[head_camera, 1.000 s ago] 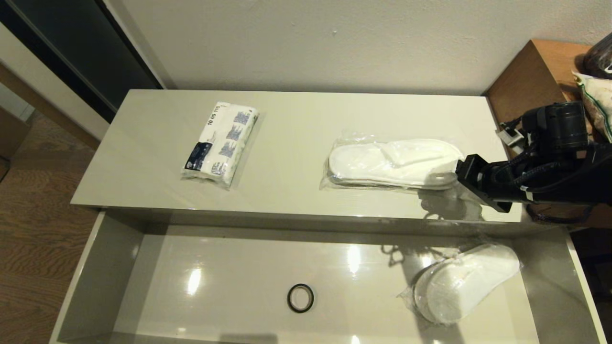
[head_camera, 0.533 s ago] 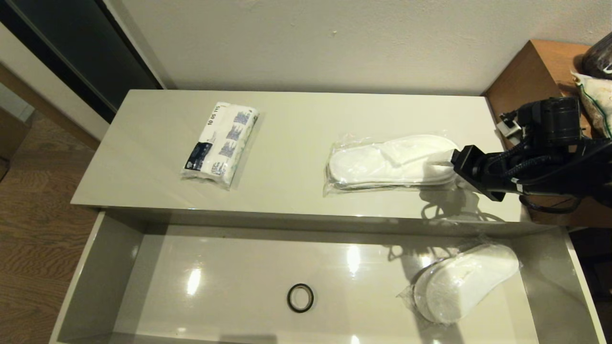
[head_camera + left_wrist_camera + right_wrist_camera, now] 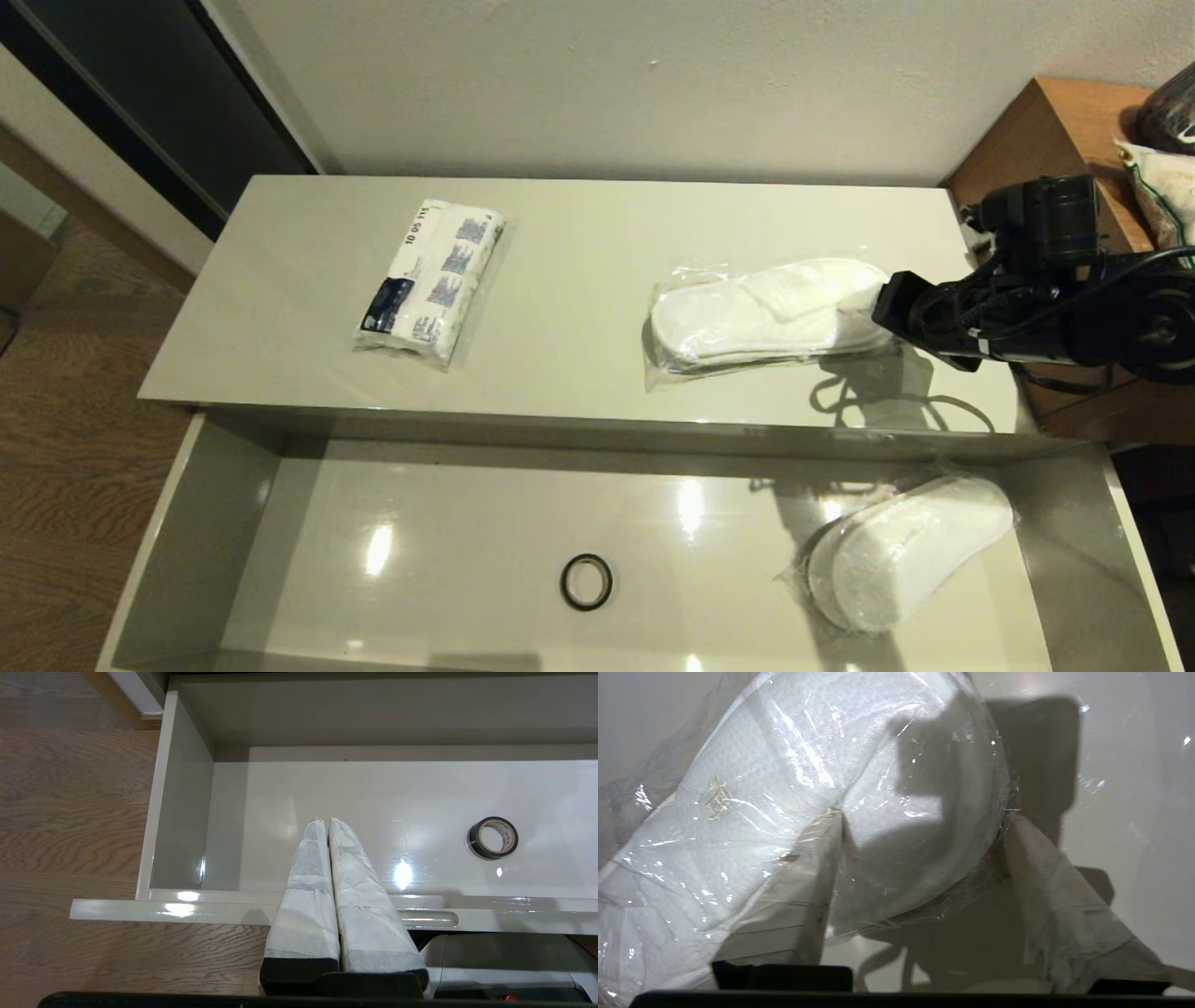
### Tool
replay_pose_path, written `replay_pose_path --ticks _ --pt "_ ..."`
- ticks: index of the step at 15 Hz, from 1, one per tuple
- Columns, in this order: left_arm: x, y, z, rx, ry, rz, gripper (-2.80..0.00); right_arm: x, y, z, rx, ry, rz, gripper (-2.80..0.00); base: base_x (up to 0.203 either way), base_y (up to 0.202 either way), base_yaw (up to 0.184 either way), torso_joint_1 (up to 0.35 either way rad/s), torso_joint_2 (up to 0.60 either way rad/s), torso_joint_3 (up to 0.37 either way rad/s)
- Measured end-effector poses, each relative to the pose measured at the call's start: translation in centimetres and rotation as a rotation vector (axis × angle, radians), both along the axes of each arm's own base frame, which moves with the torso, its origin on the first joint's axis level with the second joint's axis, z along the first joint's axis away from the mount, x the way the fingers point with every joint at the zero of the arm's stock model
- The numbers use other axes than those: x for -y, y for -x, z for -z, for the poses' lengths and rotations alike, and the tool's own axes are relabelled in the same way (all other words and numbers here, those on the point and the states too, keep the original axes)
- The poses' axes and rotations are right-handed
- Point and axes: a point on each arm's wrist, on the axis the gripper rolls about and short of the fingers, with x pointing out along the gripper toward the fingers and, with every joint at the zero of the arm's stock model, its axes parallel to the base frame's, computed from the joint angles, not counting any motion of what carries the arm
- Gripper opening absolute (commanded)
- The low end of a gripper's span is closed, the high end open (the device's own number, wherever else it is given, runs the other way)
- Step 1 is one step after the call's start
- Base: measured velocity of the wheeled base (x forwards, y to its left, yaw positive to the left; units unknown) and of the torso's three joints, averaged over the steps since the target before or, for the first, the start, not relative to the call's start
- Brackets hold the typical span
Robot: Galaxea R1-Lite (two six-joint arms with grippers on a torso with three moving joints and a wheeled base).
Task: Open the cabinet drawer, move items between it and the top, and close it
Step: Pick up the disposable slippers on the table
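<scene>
1. The right claw (image 3: 920, 816) has its two padded fingers (image 3: 1036, 858) spread wide around the rounded end of a pack of slippers (image 3: 761, 313). One finger lies over the pack and the other sits at its edge. Whether they press the pack cannot be told.
2. In the head view that pack lies on the top (image 3: 560, 280) of the low cabinet, toward its right end, with the right claw (image 3: 882, 308) at the pack's right tip.
3. The tissue packet (image 3: 429, 280) lies on the same top, well apart to the left, blue patches facing up.
4. The cabinet drawer (image 3: 201, 523) stands pulled out in front of the cabinet. Inside, a second pack of slippers (image 3: 901, 551) lies at an angle near its right end.
5. A small black ring (image 3: 586, 581) lies flat on the drawer floor near the middle, apart from that pack.
6. The left claw (image 3: 324, 821) hangs over the drawer's front edge, fingers pressed together and holding nothing. The black ring (image 3: 492, 837) lies off to one side of it.
7. A brown wooden unit (image 3: 1046, 140) stands beside the cabinet's right end.
</scene>
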Motion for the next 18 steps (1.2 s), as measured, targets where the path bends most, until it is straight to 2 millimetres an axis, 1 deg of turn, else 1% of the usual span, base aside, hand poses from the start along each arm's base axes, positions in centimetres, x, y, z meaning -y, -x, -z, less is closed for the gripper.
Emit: replay_pose_path --ticks 6,8,14,16,18 --pt "0.0 0.0 0.0 0.0 0.0 0.0 -2.8 -1.6 -0.1 0.6 -0.016 -0.025 -0.026 -2.8 0.0 0.0 0.0 0.0 0.0 0.0" --pt "0.0 0.0 0.0 0.0 0.0 0.0 -2.8 -1.9 -0.1 0.4 -0.015 -0.053 -0.02 -2.8 0.0 0.0 0.0 0.0 0.0 0.0" --pt "0.0 0.0 0.0 0.0 0.0 0.0 -2.8 -2.0 0.0 -0.9 0.008 -0.087 -0.008 -2.8 0.0 0.0 0.0 0.0 0.0 0.0" --pt "0.0 0.0 0.0 0.0 0.0 0.0 -2.8 -1.7 0.4 -1.5 0.017 -0.089 -0.006 -2.8 0.0 0.0 0.0 0.0 0.0 0.0" --pt "0.0 0.0 0.0 0.0 0.0 0.0 -2.8 -1.5 1.0 -2.6 0.03 -0.092 -0.006 -2.8 0.0 0.0 0.0 0.0 0.0 0.0"
